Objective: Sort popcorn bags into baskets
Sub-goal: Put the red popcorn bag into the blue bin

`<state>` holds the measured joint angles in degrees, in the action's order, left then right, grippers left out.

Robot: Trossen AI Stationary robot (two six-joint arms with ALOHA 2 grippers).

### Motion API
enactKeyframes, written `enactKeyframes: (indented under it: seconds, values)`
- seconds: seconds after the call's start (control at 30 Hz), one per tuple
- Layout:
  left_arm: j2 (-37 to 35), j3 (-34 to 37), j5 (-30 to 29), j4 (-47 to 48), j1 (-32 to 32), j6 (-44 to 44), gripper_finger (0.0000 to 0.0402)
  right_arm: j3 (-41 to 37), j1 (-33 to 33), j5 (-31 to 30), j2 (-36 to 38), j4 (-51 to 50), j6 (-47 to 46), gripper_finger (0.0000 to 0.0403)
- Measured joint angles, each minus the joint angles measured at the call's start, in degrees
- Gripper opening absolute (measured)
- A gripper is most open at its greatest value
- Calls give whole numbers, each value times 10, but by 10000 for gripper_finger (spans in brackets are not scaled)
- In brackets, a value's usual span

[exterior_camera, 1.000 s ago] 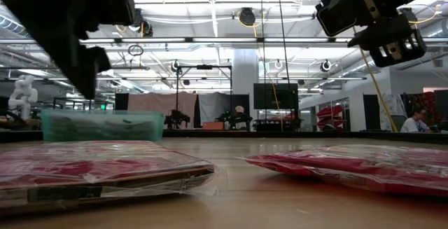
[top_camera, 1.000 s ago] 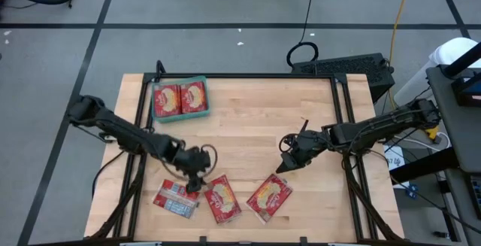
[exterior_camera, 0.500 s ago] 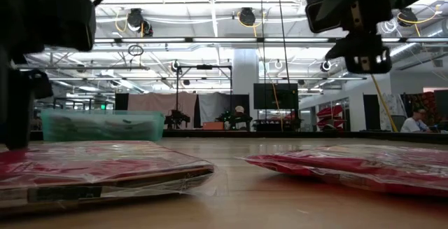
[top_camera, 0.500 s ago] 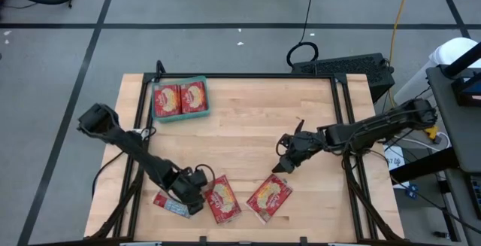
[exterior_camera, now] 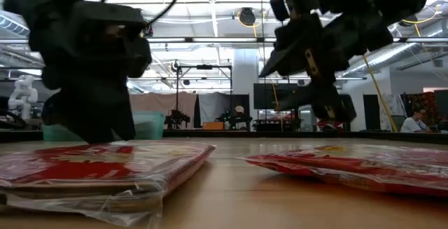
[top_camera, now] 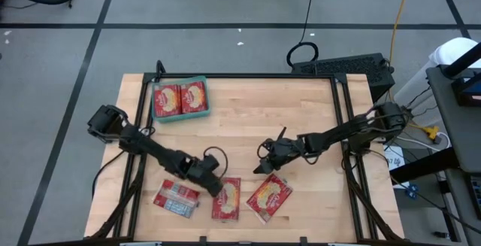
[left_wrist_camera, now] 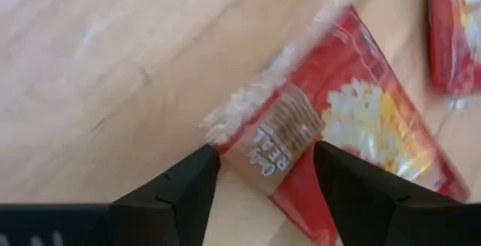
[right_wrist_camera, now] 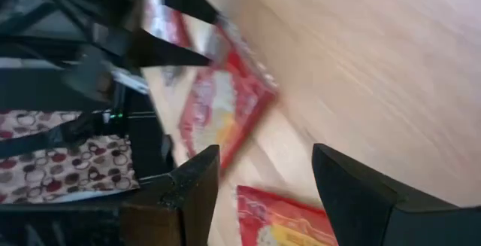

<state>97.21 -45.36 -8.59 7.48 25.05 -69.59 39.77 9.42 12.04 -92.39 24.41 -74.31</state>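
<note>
We count five popcorn bags on the wooden table (top_camera: 248,122). Two lie side by side inside the teal basket (top_camera: 200,80), which sits at the far left part of the table: the left basket bag (top_camera: 166,100) and the right basket bag (top_camera: 194,97), both showing their red faces with the popcorn picture upward. We see only this one basket.

The other three lie loose along the near edge. Farthest left is the label-side bag (top_camera: 176,198), turned so its pale blue-white panel faces up. Beside it is the middle bag (top_camera: 227,198), red with the popcorn picture, and to its right, a little apart, the right loose bag (top_camera: 270,197), also picture side up and lying at a slant.

Our left gripper (top_camera: 213,183) is down at the far end of the middle bag. In the left wrist view its two dark fingers (left_wrist_camera: 173,193) stand apart, with the printed red-and-brown corner of that bag between them; we cannot tell whether they touch the packet, and nothing is clamped.

Our right gripper (top_camera: 262,164) hangs above the table just beyond the right loose bag. In the right wrist view its fingers (right_wrist_camera: 342,186) are about half open with bare wood and part of a red bag showing between them, holding nothing.
</note>
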Motion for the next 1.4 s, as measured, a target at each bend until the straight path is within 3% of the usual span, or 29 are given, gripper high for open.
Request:
enactKeyframes:
  seconds: [0.27,0.4,0.63,0.77,0.93,1.13,1.4]
  values:
    - [-24,3,126,3,-21,-213,182,26,20,0,-51,7,-26,203]
    - [-12,2,105,-52,-21,-275,199,45,20,1,-69,5,-15,203]
    - [23,1,69,-76,-21,-305,246,50,18,1,-72,5,-4,203]
    - [69,0,33,-167,-21,-276,189,50,18,1,-72,4,0,203]
    - [109,-1,24,-215,-24,-250,28,50,18,2,-72,7,3,203]
    - [89,1,3,-196,-37,-208,13,50,16,15,-56,-2,18,203]
    - [-1,4,-37,-110,-64,-154,6,49,-7,-17,32,-81,87,203]
